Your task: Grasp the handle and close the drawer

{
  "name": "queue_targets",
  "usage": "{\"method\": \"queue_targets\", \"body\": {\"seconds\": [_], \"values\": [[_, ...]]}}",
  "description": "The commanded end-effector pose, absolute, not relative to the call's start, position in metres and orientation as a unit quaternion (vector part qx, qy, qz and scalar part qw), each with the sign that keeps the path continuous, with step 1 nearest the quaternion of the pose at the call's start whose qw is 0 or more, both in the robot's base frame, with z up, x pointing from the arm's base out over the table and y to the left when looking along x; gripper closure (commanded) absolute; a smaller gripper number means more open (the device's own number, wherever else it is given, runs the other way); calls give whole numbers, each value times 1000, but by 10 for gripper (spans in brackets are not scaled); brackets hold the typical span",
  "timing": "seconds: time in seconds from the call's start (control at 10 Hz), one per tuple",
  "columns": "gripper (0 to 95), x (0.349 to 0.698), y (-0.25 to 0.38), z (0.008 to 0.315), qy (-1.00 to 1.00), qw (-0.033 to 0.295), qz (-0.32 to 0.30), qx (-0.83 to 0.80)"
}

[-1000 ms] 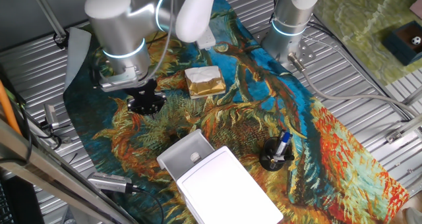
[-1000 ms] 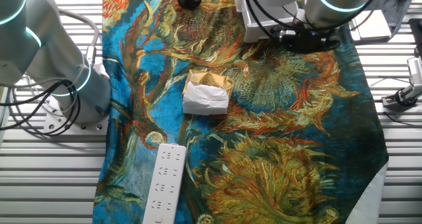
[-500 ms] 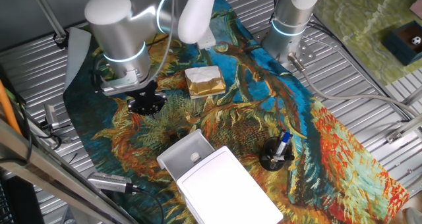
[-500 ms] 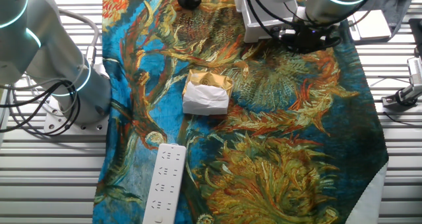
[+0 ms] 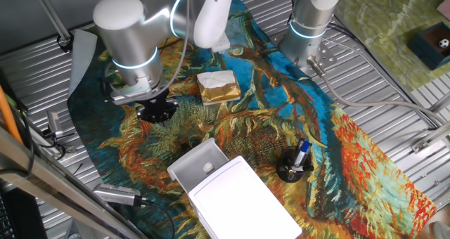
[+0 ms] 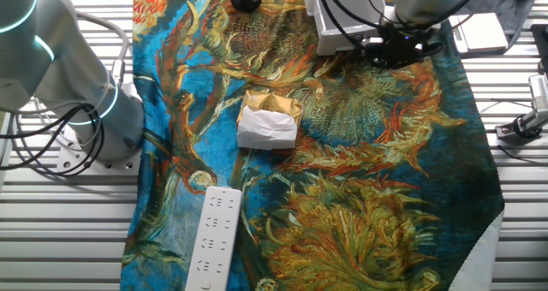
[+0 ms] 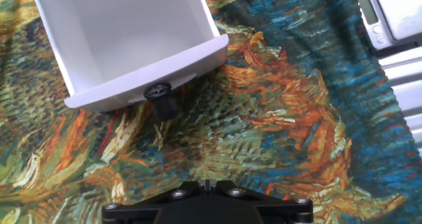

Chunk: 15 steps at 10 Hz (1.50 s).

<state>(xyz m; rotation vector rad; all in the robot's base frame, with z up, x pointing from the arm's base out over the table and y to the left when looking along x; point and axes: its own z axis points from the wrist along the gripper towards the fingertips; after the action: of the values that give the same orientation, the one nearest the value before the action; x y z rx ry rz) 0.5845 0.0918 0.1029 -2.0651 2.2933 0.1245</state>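
The white box (image 5: pixel 239 197) stands at the near edge of the painted cloth, with its drawer (image 5: pixel 199 161) pulled out toward the left. In the hand view the drawer (image 7: pixel 125 33) fills the upper left, open. Its handle (image 7: pixel 158 92) is a small round knob in the middle of the front wall and looks dark here. My black gripper (image 5: pixel 156 111) hangs over the cloth, left of and apart from the drawer. In the hand view the gripper (image 7: pixel 206 183) sits at the bottom edge, well short of the handle, jaws together and holding nothing. It also shows in the other fixed view (image 6: pixel 402 47).
A gold-and-white wrapped block (image 5: pixel 218 86) lies mid-cloth, also in the other fixed view (image 6: pixel 268 120). A black cup with pens (image 5: pixel 294 163) stands right of the box. A white power strip (image 6: pixel 214 235), a scale (image 7: pixel 392 13) and a second arm's base (image 5: pixel 309 28) border the cloth.
My arm has shifted slightly, but the gripper is no closer to the drawer. The drawer and the other objects have not moved.
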Motion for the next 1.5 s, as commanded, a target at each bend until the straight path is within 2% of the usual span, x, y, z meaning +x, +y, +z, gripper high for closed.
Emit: {"method": "queue_targets", "body": {"seconds": [0.1,1.5], "values": [[950,584,92,103,722,16,27,-692],[950,587,98,100,707,26,42,-705]]}}
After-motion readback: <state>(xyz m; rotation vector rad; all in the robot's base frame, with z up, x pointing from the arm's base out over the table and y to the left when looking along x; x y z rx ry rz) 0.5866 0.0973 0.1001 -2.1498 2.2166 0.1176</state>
